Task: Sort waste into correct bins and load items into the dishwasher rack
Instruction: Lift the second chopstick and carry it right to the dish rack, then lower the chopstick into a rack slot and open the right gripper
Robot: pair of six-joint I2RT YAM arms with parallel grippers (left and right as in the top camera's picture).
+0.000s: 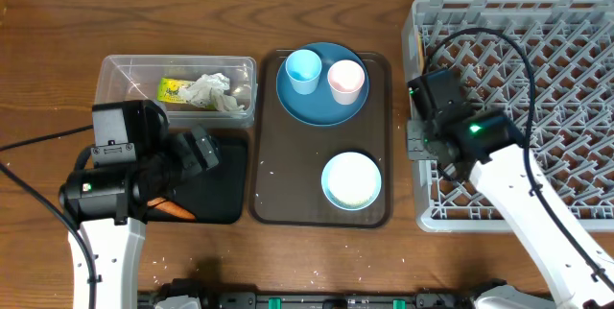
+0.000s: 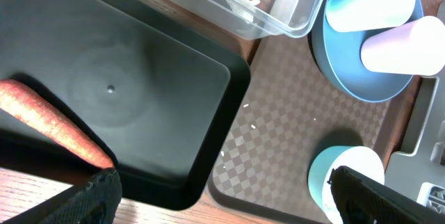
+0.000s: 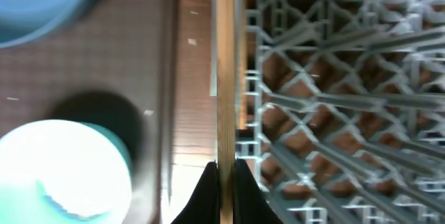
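Note:
My left gripper (image 1: 199,149) (image 2: 222,182) is open and empty, hovering over the black tray (image 1: 225,194) (image 2: 139,78). An orange carrot piece (image 1: 175,210) (image 2: 49,123) lies in that tray's near-left corner. The clear tub (image 1: 120,74) behind it holds crumpled white tissue (image 1: 216,93) and a yellow-green wrapper (image 1: 173,89). My right gripper (image 1: 419,141) (image 3: 224,182) is shut on one wooden chopstick (image 3: 224,57) at the left wall of the grey rack (image 1: 537,69) (image 3: 334,78). The blue plate (image 1: 297,107) carries the light blue cup (image 1: 303,67) and the pink cup (image 1: 346,80). The white bowl (image 1: 351,179) stands in front of it.
The plate and the bowl sit on a brown serving tray (image 1: 288,184) between the bins and the rack. Loose rice grains (image 1: 158,266) lie on the wooden table near the front edge, and a few specks (image 2: 247,106) lie on the brown tray.

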